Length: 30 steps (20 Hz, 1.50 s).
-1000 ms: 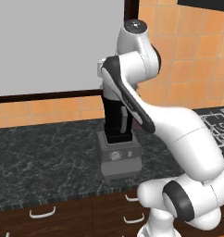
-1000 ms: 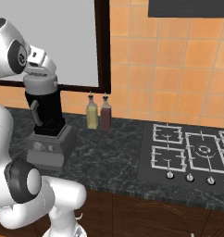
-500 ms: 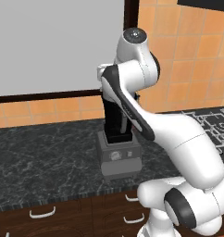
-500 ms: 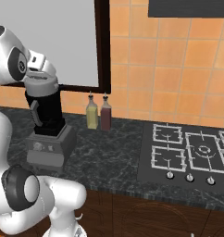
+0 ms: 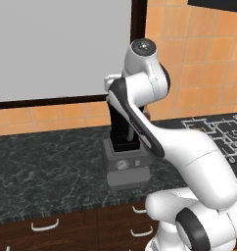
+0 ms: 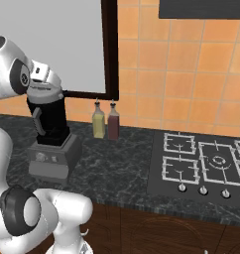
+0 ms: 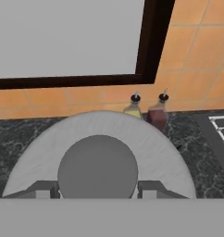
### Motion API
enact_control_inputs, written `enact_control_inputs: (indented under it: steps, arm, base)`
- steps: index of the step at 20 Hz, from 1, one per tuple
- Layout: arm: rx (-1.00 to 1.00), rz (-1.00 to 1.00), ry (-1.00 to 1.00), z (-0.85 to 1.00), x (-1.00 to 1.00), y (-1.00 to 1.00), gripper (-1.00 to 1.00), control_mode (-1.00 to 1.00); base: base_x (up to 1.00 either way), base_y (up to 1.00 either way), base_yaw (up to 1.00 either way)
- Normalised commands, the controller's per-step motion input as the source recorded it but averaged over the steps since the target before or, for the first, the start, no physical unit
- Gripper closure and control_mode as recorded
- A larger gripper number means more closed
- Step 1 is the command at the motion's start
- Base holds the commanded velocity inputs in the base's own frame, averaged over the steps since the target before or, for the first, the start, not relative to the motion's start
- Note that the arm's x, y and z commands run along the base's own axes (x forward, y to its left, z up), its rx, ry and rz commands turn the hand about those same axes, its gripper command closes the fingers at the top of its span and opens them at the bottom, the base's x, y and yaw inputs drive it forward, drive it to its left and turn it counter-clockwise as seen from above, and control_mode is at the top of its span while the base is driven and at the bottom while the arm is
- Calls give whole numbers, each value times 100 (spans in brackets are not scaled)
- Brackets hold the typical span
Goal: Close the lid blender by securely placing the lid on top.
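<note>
The lid (image 7: 99, 152) fills the hand view's centre, light and rigid, its knob the natural hold. The gripper (image 7: 98, 187) is clamped on that knob, fingertips (image 7: 45, 189) at nine and three o'clock, atop the blender (image 6: 50, 126).

Light is even and fairly bright, flat as in a rendering, with no single source to be told and no glare on the orange wall tiles (image 6: 191, 74). Soft shading darkens the underside of the white arm (image 5: 189, 162), and the dark marbled counter (image 5: 42, 166) carries only faint shadow (none hard-edged). Edges are slightly soft and pixelled; no blur or edge distortion.
</note>
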Motion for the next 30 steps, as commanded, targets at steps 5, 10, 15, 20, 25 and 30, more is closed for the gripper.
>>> enact_control_inputs:
  steps: [5, 10, 15, 20, 25, 30]
  arm:
    - [-2, 0, 0, -24, 0, -4, -100, -100]
    - [-1, 0, 4, -1, -25, -14, -100, -100]
    - [-2, 0, 9, -1, -47, -21, -100, -100]
    - [-3, 0, 10, -2, -64, -21, -100, -100]
    - [-1, 0, -3, -6, -100, -41, -100, -100]
    - [18, 1, -16, -8, -46, -67, -100, -100]
  base:
    - [0, 0, 0]
    - [0, 0, 0]
    - [0, 0, 0]
    - [0, 0, 0]
    - [0, 0, 0]
    - [0, 0, 0]
